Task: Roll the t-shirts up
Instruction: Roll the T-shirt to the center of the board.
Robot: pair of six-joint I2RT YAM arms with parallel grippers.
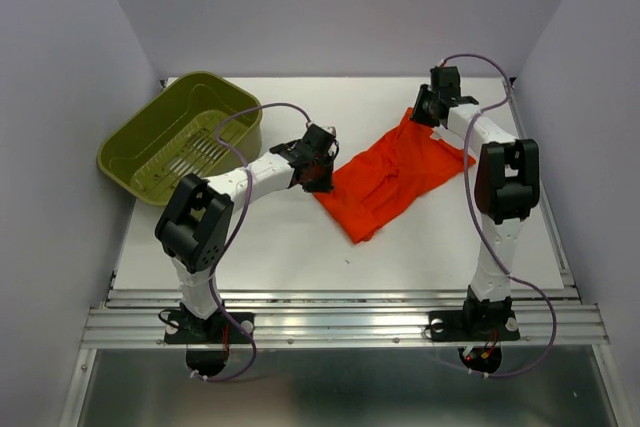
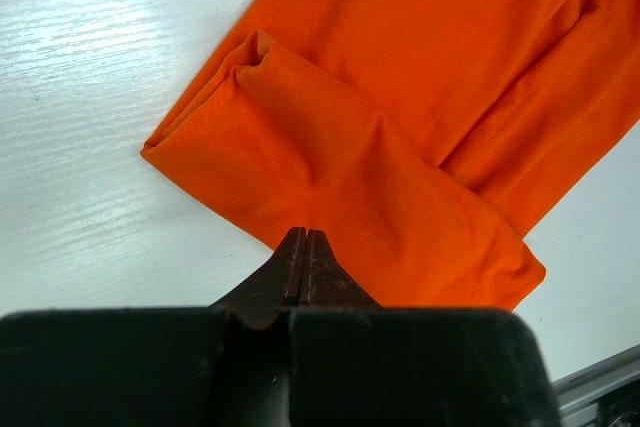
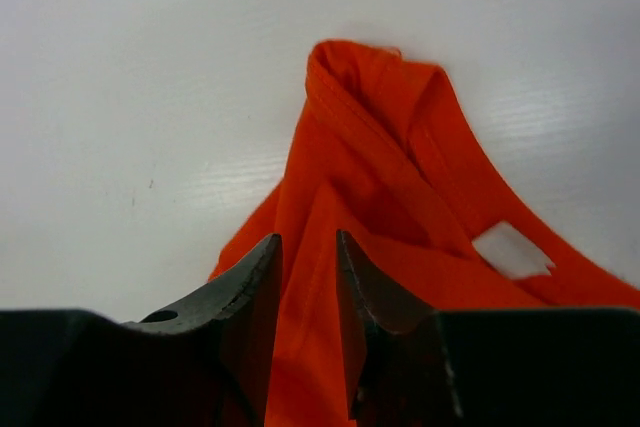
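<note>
Indoors, white table (image 1: pixel 250 247), pale grey walls (image 1: pixel 330 7), orange t-shirt (image 1: pixel 395 177), left fingers (image 2: pixel 295 267) closed, right fingers (image 3: pixel 250 297) parted.

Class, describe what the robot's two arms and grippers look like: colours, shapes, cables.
Both the left arm and right arm have white links with black joint housings. A thin purple cable loops along each. The left gripper and right gripper are black, with dark tapered fingers.
</note>
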